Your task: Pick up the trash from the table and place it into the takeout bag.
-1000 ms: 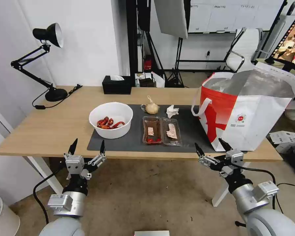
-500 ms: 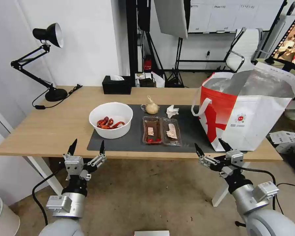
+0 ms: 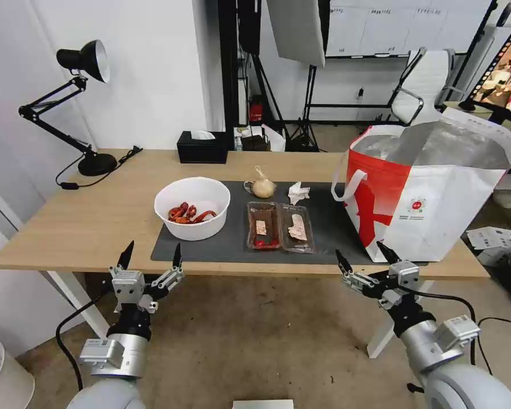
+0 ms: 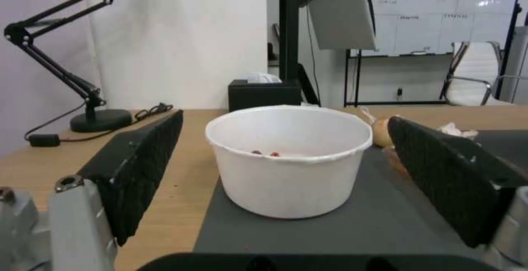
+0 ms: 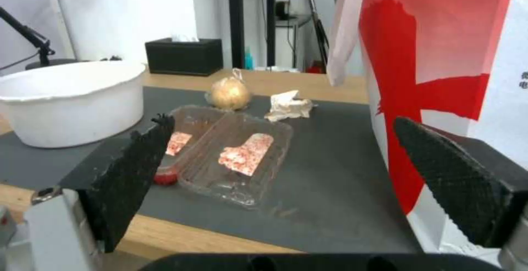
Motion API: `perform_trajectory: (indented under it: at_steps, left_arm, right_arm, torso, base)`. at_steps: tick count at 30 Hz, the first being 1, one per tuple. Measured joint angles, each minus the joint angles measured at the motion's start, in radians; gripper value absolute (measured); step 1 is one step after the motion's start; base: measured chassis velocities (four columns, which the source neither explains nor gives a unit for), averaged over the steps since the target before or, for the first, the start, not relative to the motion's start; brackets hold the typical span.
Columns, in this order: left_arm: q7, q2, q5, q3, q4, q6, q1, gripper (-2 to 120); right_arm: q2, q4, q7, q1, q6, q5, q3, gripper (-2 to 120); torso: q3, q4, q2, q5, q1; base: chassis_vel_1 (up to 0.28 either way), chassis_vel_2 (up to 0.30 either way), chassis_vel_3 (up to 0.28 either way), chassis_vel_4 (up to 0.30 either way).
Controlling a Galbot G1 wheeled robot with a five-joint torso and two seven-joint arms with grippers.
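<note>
On the table (image 3: 91, 221) lies a dark grey mat holding the trash: a white bowl (image 3: 192, 208) (image 4: 288, 155) (image 5: 69, 100) with red crayfish shells, a clear two-part tray (image 3: 280, 226) (image 5: 228, 151), a knotted beige bag (image 3: 263, 186) (image 5: 230, 93) and a crumpled tissue (image 3: 298, 192) (image 5: 287, 105). The red-and-white takeout bag (image 3: 431, 187) (image 5: 456, 56) stands open at the table's right end. My left gripper (image 3: 151, 254) hangs open just before the table's front edge, facing the bowl. My right gripper (image 3: 363, 257) is open too, before the edge near the bag's corner.
A black desk lamp (image 3: 79, 102) stands at the table's back left with its cable trailing. A black tissue box (image 3: 202, 146) sits at the back edge. Behind are stands, a white chair (image 3: 426, 85) and a whiteboard. Cardboard lies on the floor at right.
My right gripper has stayed where it was before the table edge. The left gripper and the things on the table have stayed put.
</note>
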Motion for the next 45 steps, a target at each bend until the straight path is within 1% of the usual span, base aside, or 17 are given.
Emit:
perform_trajectory:
  at_steps: [5,8,10,11,13,14,15,17,18,20,21,23,25,26,27,31,45]
  left_arm:
    - [0.000,0.001,0.000,0.000,0.000,0.000,0.004,100]
    - [0.000,0.000,0.000,0.000,0.001,0.000,0.005,100]
    - [0.000,-0.002,0.000,0.000,0.002,0.000,0.008,100]
    - [0.000,-0.002,0.000,0.000,0.002,0.000,0.008,100]
    - [0.000,0.000,-0.001,-0.001,0.002,0.000,0.009,100]
    - [0.000,0.001,-0.004,-0.002,0.002,0.000,0.010,100]
    - [0.000,0.001,-0.004,-0.002,0.002,0.000,0.010,100]
    - [-0.002,0.006,-0.017,-0.009,-0.003,0.000,0.017,100]
    - [-0.002,0.006,-0.017,-0.009,-0.003,0.000,0.017,100]
    - [-0.004,0.016,-0.024,-0.023,-0.009,0.001,0.029,100]
    - [-0.004,0.016,-0.024,-0.023,-0.009,0.001,0.029,100]
    - [-0.005,0.028,-0.026,-0.039,-0.014,0.002,0.042,100]
    - [-0.005,0.028,-0.026,-0.040,-0.014,0.002,0.042,100]
    - [-0.006,0.031,-0.027,-0.050,-0.017,0.003,0.053,100]
    - [-0.006,0.031,-0.027,-0.052,-0.018,0.004,0.057,100]
    - [-0.007,0.028,-0.027,-0.056,-0.018,0.004,0.070,100]
    - [-0.008,0.009,-0.025,-0.071,-0.022,0.008,0.096,100]
  right_arm:
    - [0.003,-0.010,-0.004,0.011,0.000,-0.003,-0.007,100]
    - [0.002,-0.013,0.006,0.022,-0.009,0.040,-0.024,100]
    - [0.001,-0.014,0.084,0.063,-0.051,0.191,-0.086,100]
    - [0.001,-0.014,0.084,0.063,-0.051,0.191,-0.086,100]
    - [0.001,-0.017,0.173,0.113,-0.082,0.363,-0.161,100]
    - [0.005,-0.016,0.244,0.150,-0.092,0.496,-0.209,100]
    - [0.005,-0.016,0.244,0.150,-0.092,0.496,-0.209,100]
    - [0.025,-0.013,0.396,0.220,-0.098,0.752,-0.287,100]
    - [0.025,-0.013,0.396,0.220,-0.098,0.752,-0.287,100]
    - [0.062,-0.025,0.535,0.303,-0.092,0.945,-0.355,100]
    - [0.062,-0.025,0.535,0.303,-0.092,0.945,-0.355,100]
    - [0.112,-0.061,0.635,0.375,-0.071,1.034,-0.400,100]
    - [0.114,-0.063,0.639,0.377,-0.070,1.037,-0.401,100]
    - [0.161,-0.108,0.722,0.435,-0.049,1.081,-0.429,100]
    - [0.176,-0.128,0.744,0.451,-0.041,1.085,-0.439,100]
    - [0.214,-0.187,0.783,0.489,-0.019,1.073,-0.456,100]
    - [0.279,-0.304,0.825,0.596,0.006,1.054,-0.468,100]
  torso:
    - [0.000,0.0000,0.000,0.0001,0.000]
    - [0.000,0.0000,0.000,0.0000,0.000]
    - [0.000,-0.0001,0.000,-0.0001,0.000]
    - [0.000,-0.0001,0.000,-0.0001,0.000]
    - [0.000,-0.0001,0.000,0.0001,0.000]
    - [0.000,0.0000,0.000,-0.0001,0.000]
    - [0.000,0.0000,0.000,-0.0001,0.000]
    - [0.000,0.0001,0.000,-0.0001,0.000]
    - [0.000,0.0001,0.000,-0.0001,0.000]
    - [0.000,0.0002,0.000,-0.0003,0.000]
    - [0.000,0.0002,0.000,-0.0003,0.000]
    - [0.000,0.0002,0.000,-0.0002,0.000]
    - [0.000,0.0002,0.000,-0.0003,0.000]
    - [0.000,0.0002,0.000,-0.0002,0.000]
    - [0.000,0.0001,0.000,-0.0003,0.000]
    - [0.000,0.0001,0.000,-0.0001,0.000]
    - [0.000,0.0001,0.000,0.0000,0.000]
  base:
    - [0.000,0.000,0.000,0.000]
    - [0.000,0.000,0.000,0.000]
    - [0.000,0.000,0.000,0.000]
    - [0.000,0.000,0.000,0.000]
    - [0.000,0.000,0.000,0.000]
    - [0.000,0.000,0.000,0.000]
    - [0.000,0.000,0.000,0.000]
    - [0.000,0.000,0.000,0.000]
    - [0.000,0.000,0.000,0.000]
    - [0.000,0.000,0.000,0.000]
    - [0.000,0.000,0.000,0.000]
    - [0.000,0.000,0.000,0.000]
    - [0.000,0.000,0.000,0.000]
    - [0.000,0.000,0.000,0.000]
    - [0.000,0.000,0.000,0.000]
    - [0.000,0.000,0.000,0.000]
    - [0.000,0.000,0.000,0.000]
